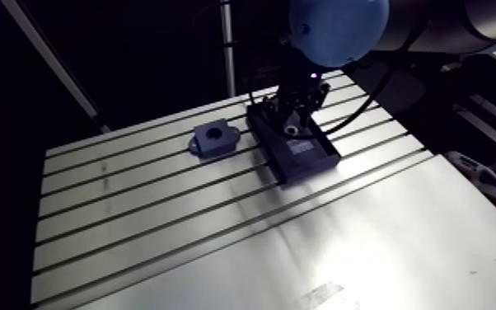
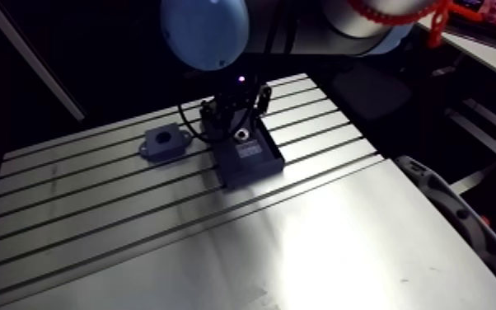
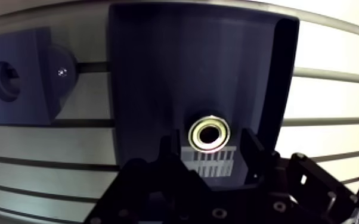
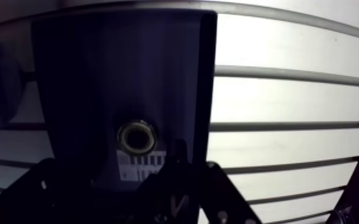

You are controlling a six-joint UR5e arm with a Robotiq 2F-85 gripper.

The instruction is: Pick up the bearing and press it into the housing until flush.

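Gripper [image 3: 209,140]: the two fingers stood wide apart and held nothing.
Bearing [image 3: 209,132]: a bright metal ring lay flat on the tray floor, between the fingertips; contact with either could not be told.
Tray [image 3: 158,65]: dark and walled, it sat on the slotted table [image 1: 218,239], upper middle of the arm view.
Label [image 3: 213,162]: white with dark bars, just beside the bearing and partly covered by the gripper; no writing was legible.
Housing [image 1: 212,138]: a dark block left of the tray, apart from it.
Hard to see: the housing's bore was too dark to see into.
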